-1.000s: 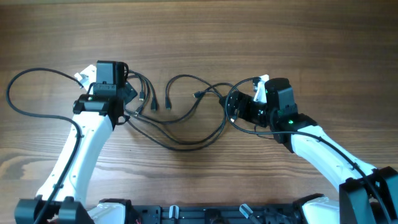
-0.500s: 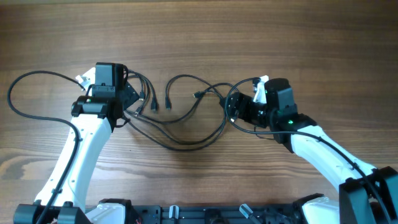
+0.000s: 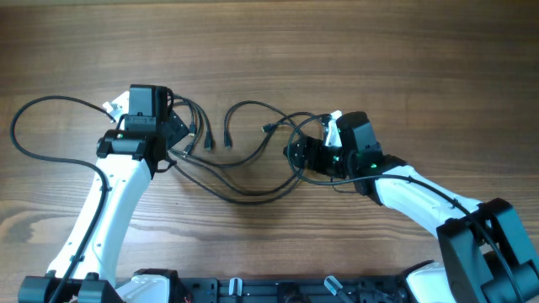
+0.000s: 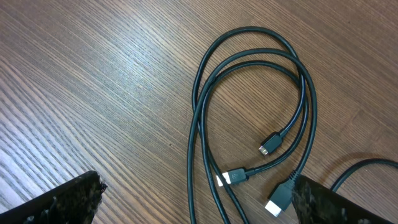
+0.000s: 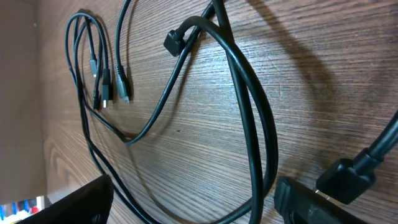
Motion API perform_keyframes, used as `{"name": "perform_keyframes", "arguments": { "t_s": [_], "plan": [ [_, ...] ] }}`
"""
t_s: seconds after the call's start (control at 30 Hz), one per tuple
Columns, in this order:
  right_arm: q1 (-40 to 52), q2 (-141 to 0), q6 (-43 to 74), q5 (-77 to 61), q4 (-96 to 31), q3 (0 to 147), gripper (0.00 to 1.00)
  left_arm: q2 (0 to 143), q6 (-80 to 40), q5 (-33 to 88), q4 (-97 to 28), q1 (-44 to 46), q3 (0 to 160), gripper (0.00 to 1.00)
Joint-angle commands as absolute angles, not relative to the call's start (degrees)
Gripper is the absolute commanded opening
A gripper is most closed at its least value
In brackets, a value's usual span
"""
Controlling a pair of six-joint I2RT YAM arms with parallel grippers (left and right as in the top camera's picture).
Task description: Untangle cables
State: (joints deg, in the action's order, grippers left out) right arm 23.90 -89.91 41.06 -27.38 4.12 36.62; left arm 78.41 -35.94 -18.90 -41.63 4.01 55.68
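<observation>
Thin black cables lie looped and crossed on the wooden table between my two arms. My left gripper hangs open over their left end. In the left wrist view, the left gripper has cable strands and three small plugs lying between and just ahead of its fingers, which touch nothing. My right gripper stands open at the tangle's right side. In the right wrist view, the right gripper straddles a doubled cable loop near its right finger. Another plug lies further ahead.
A thicker black wire from the left arm arcs over the table at far left. The dark base rail runs along the front edge. Bare wood fills the back of the table.
My right gripper has slid left into the tangle's right loop, and its jaws have narrowed a little. The left arm shifted slightly early on, then stayed still.
</observation>
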Motion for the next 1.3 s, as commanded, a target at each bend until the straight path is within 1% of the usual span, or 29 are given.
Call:
{"name": "perform_keyframes", "arguments": {
  "t_s": [0.0, 0.27, 0.37, 0.43, 0.5, 0.53, 0.73, 0.8, 0.9, 1.03, 1.07, 1.1, 1.13, 1.27],
  "plan": [
    [25.4, -90.7, 39.0, -27.2, 4.6, 36.9, 0.81, 77.7, -36.3, -18.6, -41.6, 3.7, 56.2, 1.0],
    [28.8, -91.0, 39.0, -22.9, 5.6, 36.8, 0.81, 77.7, -36.3, -18.6, -41.6, 3.7, 56.2, 1.0],
    [29.3, -93.8, 39.2, -22.9, 8.7, 36.9, 0.81, 77.7, -36.3, -18.6, -41.6, 3.7, 56.2, 1.0],
    [29.3, -95.3, 39.5, -23.1, 10.7, 36.9, 0.78, 77.7, -36.3, -18.6, -41.6, 3.7, 56.2, 1.0],
    [29.3, -96.4, 39.5, -23.1, 13.2, 36.9, 0.71, 77.7, -36.3, -18.6, -41.6, 3.7, 56.2, 1.0],
    [29.3, -96.7, 39.4, -23.1, 14.5, 36.9, 0.7, 77.7, -36.3, -18.6, -41.6, 3.7, 56.2, 1.0],
    [29.3, -96.9, 39.0, -19.2, 19.5, 36.9, 0.69, 77.7, -36.3, -18.6, -41.6, 3.7, 56.2, 1.0],
    [29.3, -96.9, 38.5, -16.5, 20.1, 36.9, 0.72, 77.7, -36.3, -18.6, -41.6, 3.7, 56.2, 1.0],
    [29.3, -97.0, 37.5, -16.5, 20.1, 36.9, 0.62, 77.7, -36.3, -18.6, -41.6, 3.7, 56.2, 1.0],
    [29.3, -97.1, 37.5, -16.6, 20.1, 36.9, 0.28, 77.7, -36.3, -18.6, -41.6, 3.7, 56.2, 1.0],
    [29.3, -97.1, 37.5, -16.8, 20.1, 36.9, 0.16, 77.7, -36.3, -18.6, -41.6, 3.7, 56.2, 1.0],
    [29.3, -97.1, 37.5, -17.4, 20.2, 36.9, 0.09, 77.7, -36.3, -18.6, -41.6, 3.7, 56.2, 1.0],
    [29.3, -97.1, 37.5, -18.3, 20.3, 36.9, 0.04, 77.7, -36.3, -18.6, -41.6, 3.7, 56.2, 1.0],
    [29.3, -96.9, 37.5, -24.9, 21.2, 36.9, 0.05, 77.7, -36.3, -18.6, -41.6, 3.7, 56.2, 1.0]
  ]
}}
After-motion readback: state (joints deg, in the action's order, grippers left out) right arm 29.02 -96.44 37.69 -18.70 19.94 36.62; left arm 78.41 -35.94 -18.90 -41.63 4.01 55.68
